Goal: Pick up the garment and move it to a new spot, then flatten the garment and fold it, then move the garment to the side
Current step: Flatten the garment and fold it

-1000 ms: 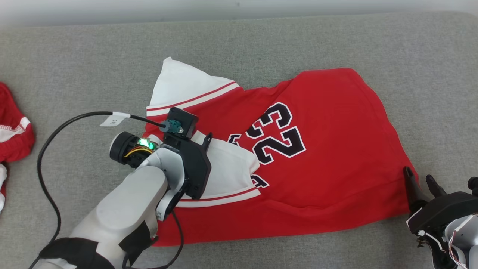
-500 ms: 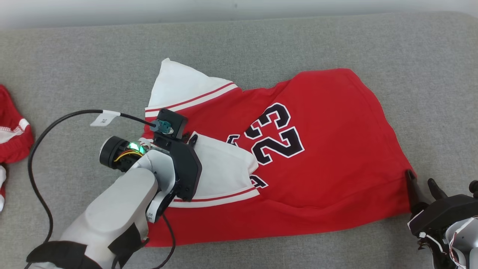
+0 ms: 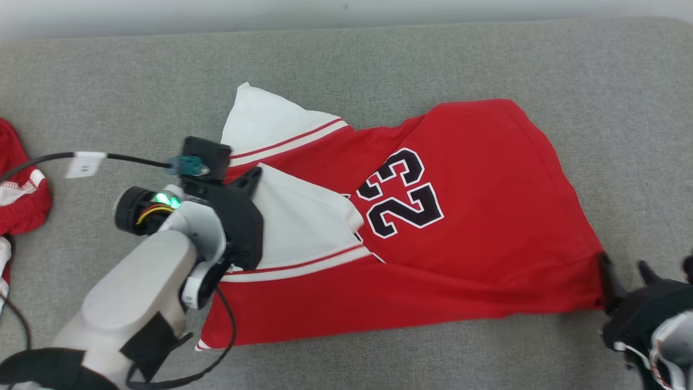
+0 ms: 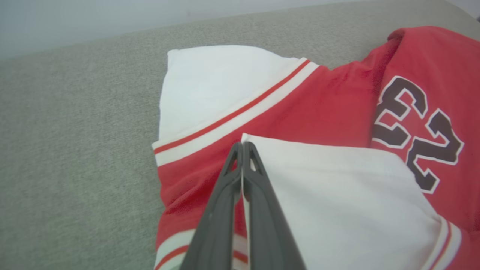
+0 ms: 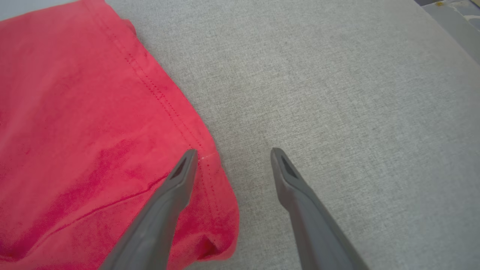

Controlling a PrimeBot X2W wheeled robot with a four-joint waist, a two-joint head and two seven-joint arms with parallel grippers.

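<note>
I find the garment (image 3: 476,254) spread on the grey pad (image 3: 379,65). My left gripper (image 4: 242,147) is clamped on its white sleeve (image 3: 303,216) corner; my right gripper (image 5: 231,152) stands with jaws apart astride the hem (image 5: 176,116). I should draw that sleeve outward, low and slow.

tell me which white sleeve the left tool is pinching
The near sleeve, folded onto the jersey; the far sleeve lies free beyond it.
</note>
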